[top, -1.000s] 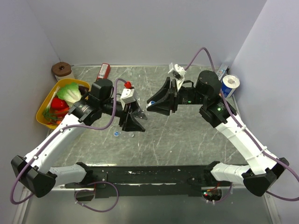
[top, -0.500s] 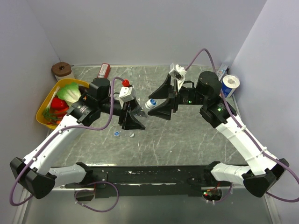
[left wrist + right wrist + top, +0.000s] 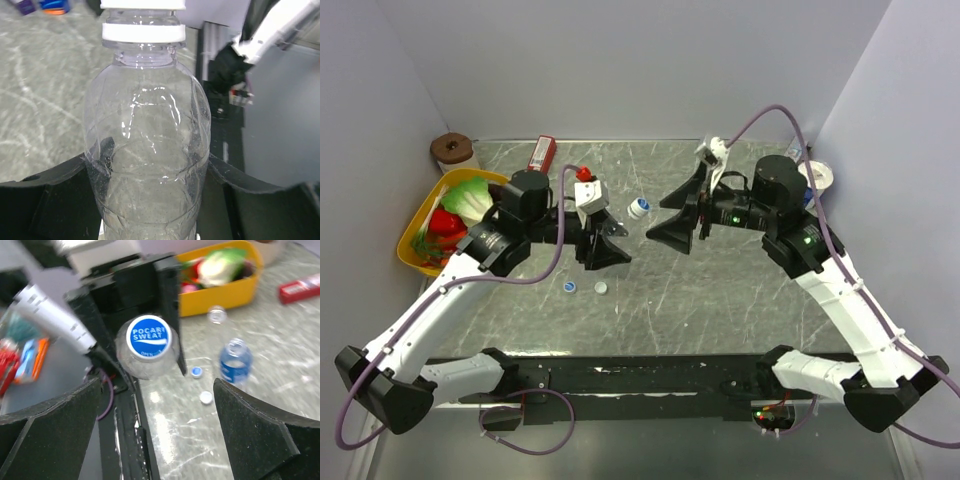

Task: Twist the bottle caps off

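Grey marbled desk (image 3: pixel 740 300), pale walls (image 3: pixel 620 60) on three sides. Found the right end effector (image 3: pixel 656 220) spread wide and backed off toward the right edge, clear of the cap (image 3: pixel 148 336); a second before, clamped shut on that cap. Found the left end effector (image 3: pixel 615 243) closed on the bottle (image 3: pixel 147 150) as before, holding it tilted above the middle of the desk, neck toward the right arm.

Judged this a release between turns, not a finish: cap seen seated on the neck, collar ring (image 3: pixel 142 32) just under it. Probably needed another grip and twist. Counted two loose caps (image 3: pixel 569 287) (image 3: pixel 602 288) on the desk left of centre, nearer the near edge, and two other bottles (image 3: pixel 235 362) (image 3: pixel 216 315) with open necks close by, so likely the last of three.

Saw the bottle as clear, ribbed and seemingly empty, glints on its shoulder. Saw the cap as blue on top with white lettering, white at the side.
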Robot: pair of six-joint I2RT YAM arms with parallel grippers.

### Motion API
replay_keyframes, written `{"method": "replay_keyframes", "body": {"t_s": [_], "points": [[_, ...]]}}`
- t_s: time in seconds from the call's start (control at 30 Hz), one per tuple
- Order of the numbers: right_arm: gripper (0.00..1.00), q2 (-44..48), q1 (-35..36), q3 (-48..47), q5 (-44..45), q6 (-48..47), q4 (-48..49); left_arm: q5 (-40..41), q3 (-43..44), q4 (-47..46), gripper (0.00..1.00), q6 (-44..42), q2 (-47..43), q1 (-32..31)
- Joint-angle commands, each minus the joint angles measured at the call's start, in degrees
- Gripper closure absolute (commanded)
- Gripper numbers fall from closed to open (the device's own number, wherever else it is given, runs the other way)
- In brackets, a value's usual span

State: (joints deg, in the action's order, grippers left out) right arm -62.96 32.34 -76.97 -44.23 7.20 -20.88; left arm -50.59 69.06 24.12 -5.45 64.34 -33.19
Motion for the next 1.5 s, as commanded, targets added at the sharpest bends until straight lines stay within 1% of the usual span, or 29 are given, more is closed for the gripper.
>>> {"method": "replay_keyframes", "body": {"t_s": [0.0,0.03,0.07,0.1,0.13,0.17,0.2,0.23,0.27,0.3,0.37,0.47,0.6,0.67,0.77,0.8,0.87,0.9,0.97,1.0,1.17,1.2,1.27,1.4,1.47], "points": [[0.02,1.26,-1.84,-4.06,10.02,8.16,-1.97,8.2,-1.29,-4.69,0.41,2.29,-1.14,-0.29],[0.02,1.43,-1.84,-4.07,13.61,10.27,-0.58,9.96,-1.38,-4.78,0.41,2.55,-1.06,-0.73],[0.04,1.52,-1.75,-3.46,14.86,14.12,0.4,11.9,-1.29,-4.61,0.41,2.38,-0.71,-1.17],[0.06,1.7,-1.58,-3.02,15.66,15.72,1.45,15.57,-0.86,-3.3,0.41,2.03,-0.53,-2.13],[0.1,1.7,-1.14,-2.58,18.1,16.96,3.37,17.17,-0.85,-2.94,0.42,1.76,0.08,-2.49],[0.11,1.53,-0.18,-2.48,20.04,17.58,3.57,19.1,-0.85,-2.59,0.42,1.67,0.35,-2.84],[0.11,0.39,2.35,-3.18,22.67,17.24,2.96,21.47,-0.68,-2.24,0.42,1.59,0.61,-3.45],[0.12,-0.58,4.03,-3.97,28.7,16.45,1.91,22.28,-0.59,-1.97,0.42,1.67,0.96,-3.81],[0.12,-1.54,5.27,-5.89,30.93,15.57,-0.01,22.64,-0.59,-2.06,0.42,1.76,0.97,-3.9],[0.12,-3.21,7.28,-6.43,32.52,15.3,-0.03,22.99,-0.68,-2.15,0.42,1.94,0.97,-4.16],[0.12,-4.36,8.35,-6.7,35.33,15.65,1.27,23.17,-0.77,-2.41,0.42,2.11,0.88,-4.34],[0.11,-5.33,9.23,-6.79,37.19,16.44,2.25,23.52,-0.85,-2.5,0.42,2.2,0.7,-4.6],[0.12,-6.91,9.59,-7.84,37.99,16.62,1.55,23.69,-0.68,-2.41,0.41,2.2,0.88,-4.69],[0.13,-7.35,9.76,-7.67,37.73,16.62,1.81,23.78,-0.77,-2.41,0.41,2.2,0.88,-4.69],[0.18,-7.0,9.85,-6.35,37.9,17.23,4.0,24.04,-0.85,-2.32,0.41,2.11,0.88,-4.87],[0.22,-7.09,9.85,-6.18,37.73,17.32,4.53,24.22,-0.77,-2.15,0.41,1.94,1.05,-4.87],[0.25,-7.18,9.94,-6.26,37.64,17.41,5.06,24.66,-0.68,-1.97,0.41,1.85,1.23,-5.04],[0.29,-7.26,9.94,-6.26,37.46,17.41,5.41,24.83,-0.68,-1.8,0.41,1.68,1.32,-5.04],[0.31,-7.44,9.94,-6.18,37.37,17.5,5.85,24.75,-0.59,-1.62,0.41,1.76,1.49,-5.3],[0.35,-7.53,9.85,-6.35,37.29,17.41,5.86,24.84,-0.59,-1.62,0.41,1.76,1.49,-5.31],[0.42,-8.15,10.03,-6.88,36.14,17.41,5.33,25.01,-0.59,-1.62,0.41,1.67,1.41,-5.39],[0.45,-7.97,9.94,-6.79,35.97,17.49,5.41,25.19,-0.59,-1.71,0.41,1.67,1.49,-5.48],[0.47,-7.97,9.94,-6.79,35.35,17.41,5.15,25.01,-0.5,-1.53,0.41,1.67,1.49,-5.48],[0.55,-8.06,9.94,-6.35,33.68,17.58,5.06,24.13,-0.5,-1.79,0.41,1.85,1.23,-5.48],[0.56,-7.97,9.94,-6.09,32.81,17.85,5.41,24.13,-0.59,-1.97,0.41,2.02,1.06,-5.48]]}}
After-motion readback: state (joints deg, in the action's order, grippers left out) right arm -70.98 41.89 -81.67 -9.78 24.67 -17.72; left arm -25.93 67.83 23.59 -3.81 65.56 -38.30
